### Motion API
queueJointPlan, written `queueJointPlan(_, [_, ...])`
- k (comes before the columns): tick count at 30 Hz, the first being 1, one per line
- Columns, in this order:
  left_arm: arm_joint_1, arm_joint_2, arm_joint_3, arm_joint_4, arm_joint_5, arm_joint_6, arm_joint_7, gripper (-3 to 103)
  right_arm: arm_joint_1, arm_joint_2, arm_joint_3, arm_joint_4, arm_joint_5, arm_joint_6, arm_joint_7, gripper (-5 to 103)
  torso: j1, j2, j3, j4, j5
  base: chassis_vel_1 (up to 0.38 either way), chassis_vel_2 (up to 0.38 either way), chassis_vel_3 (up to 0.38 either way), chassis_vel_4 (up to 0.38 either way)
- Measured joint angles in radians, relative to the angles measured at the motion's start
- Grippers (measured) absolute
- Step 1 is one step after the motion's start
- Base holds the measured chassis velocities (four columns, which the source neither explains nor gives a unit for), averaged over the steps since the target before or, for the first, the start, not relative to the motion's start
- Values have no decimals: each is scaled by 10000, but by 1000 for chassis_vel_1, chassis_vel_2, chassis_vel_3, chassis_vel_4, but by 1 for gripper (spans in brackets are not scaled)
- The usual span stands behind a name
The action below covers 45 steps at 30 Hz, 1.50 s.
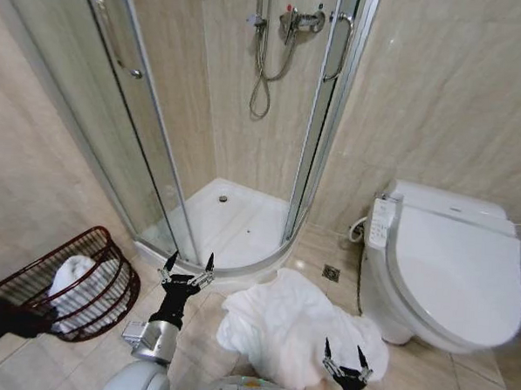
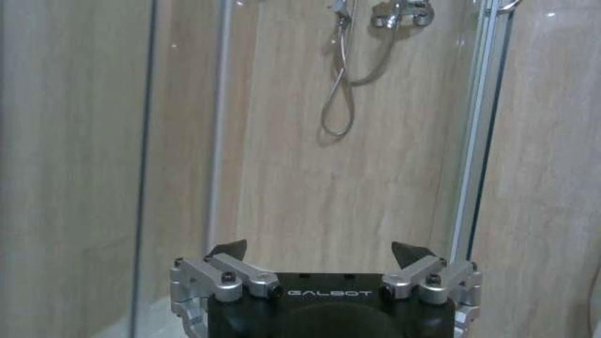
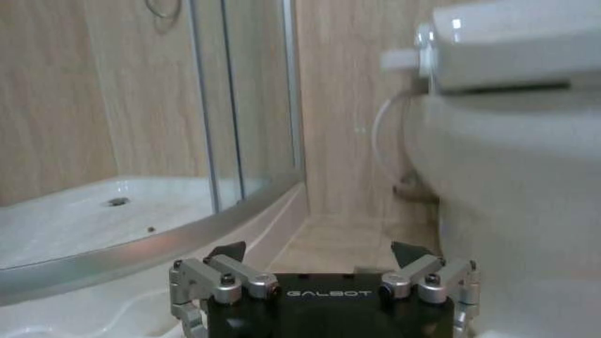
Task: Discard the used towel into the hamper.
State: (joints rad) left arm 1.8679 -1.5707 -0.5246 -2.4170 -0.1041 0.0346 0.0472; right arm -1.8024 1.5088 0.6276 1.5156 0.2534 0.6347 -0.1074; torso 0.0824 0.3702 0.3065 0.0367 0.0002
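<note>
White towel lay on floor, right of hamper; left hand and right hand hung wide open, empty

Beige tiled walls, beige floor; glass corner shower; white toilet right.

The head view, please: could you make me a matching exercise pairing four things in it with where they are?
Things:
1. hamper
2. large white towel
3. toilet
4. left gripper

Places:
A. crumpled on the floor between shower and toilet
B. against the right wall, lid down
C. far left on the floor, white cloth inside
D. jaws open, near the shower tray's curved edge

Pairs: 1-C, 2-A, 3-B, 4-D
</note>
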Motion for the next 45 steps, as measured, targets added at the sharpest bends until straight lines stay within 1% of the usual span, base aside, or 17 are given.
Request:
queueJointPlan(2, [-1, 1, 0, 0, 0, 0, 0, 100, 130, -99, -65, -107, 486, -556, -164, 100, 1, 10, 5, -2, -1, -5, 0, -42, -4])
queueJointPlan(4, [0, 1, 0, 0, 0, 0, 0, 100, 157, -114, -77, -119, 562, -673, -174, 100, 1, 12, 6, -3, 0, -11, -1, -84, -7])
queueJointPlan(7, [1, 1, 0, 0, 0, 0, 0, 100, 582, -219, -161, -334, 1070, -1898, -192, 100, 0, 28, 11, -1, -3, 65, -8, -69, 0])
queueJointPlan(8, [1, 1, 0, 0, 0, 0, 0, 100, 582, -219, -161, -334, 1070, -1898, -192, 100, 0, 28, 11, -1, -3, 89, -8, -70, 18])
queueJointPlan(11, [2, 1, 0, 0, 0, 0, 0, 100, 1365, -333, -183, -1073, 1304, -2845, -255, 100, 4, 37, 18, -2, -1, 30, -3, -11, 15])
queueJointPlan(12, [2, 1, 0, 0, 0, 0, 0, 100, 1365, -333, -183, -1073, 1304, -2845, -255, 100, 4, 37, 18, -2, -1, 0, 0, 0, 0])
queueJointPlan(15, [0, 0, 0, 0, 0, 0, 0, 100, 2190, -543, -190, -1915, 1452, -3352, -342, 100, 13, 41, 27, -1, -1, 0, 0, 0, 0])
queueJointPlan(22, [1, 0, 0, 0, 0, 0, 0, 100, 3187, -773, -255, -3006, 1315, -3683, -378, 100, 16, 53, 32, -1, -3, 0, 0, 0, 0])
queueJointPlan(25, [0, 0, 0, 0, 0, 0, 0, 100, 3642, -718, -305, -3628, 1020, -3764, -327, 100, 16, 58, 33, 0, -3, 0, 0, 0, 0])
queueJointPlan(27, [0, 0, -1, 0, 0, 0, 0, 100, 4248, -634, -321, -4572, 800, -3780, -295, 100, 18, 60, 36, 0, 1, 0, 0, 0, 0])
queueJointPlan(30, [0, 0, 0, 0, 0, 0, 0, 100, 4766, -614, -340, -5295, 756, -3945, -255, 100, 19, 62, 37, 0, -2, 0, 0, 0, 0])
queueJointPlan(36, [0, 0, 0, 0, 0, 0, 0, 100, 5372, -649, -432, -6059, 543, -4119, -163, 100, 21, 67, 39, -1, -2, 0, 0, 0, 0])
queueJointPlan(37, [0, 0, 0, 1, 0, 0, 0, 100, 5586, -667, -433, -6298, 426, -4181, -91, 103, 21, 68, 40, 0, -2, 0, 0, 0, 0])
queueJointPlan(39, [0, 1, 0, 0, 0, 0, 0, 100, 5754, -689, -433, -6494, 351, -4237, -67, 100, 21, 68, 40, 0, -2, 0, 0, 0, 0])
queueJointPlan(42, [0, 0, 0, 1, 0, 0, 0, 100, 6031, -740, -445, -6878, 235, -4283, -204, 86, 22, 69, 41, 0, -3, 0, 0, 0, 0])
queueJointPlan(44, [1, 0, 0, 0, 0, 0, 0, 100, 6075, -737, -450, -6943, 205, -4283, -282, 86, 22, 70, 42, 0, -1, 0, 0, 0, 0])
queueJointPlan(45, [1, 0, 0, 0, 0, 0, 0, 100, 6100, -724, -452, -6976, 178, -4282, -325, 81, 22, 70, 42, -1, -2, 0, 0, 0, 0])
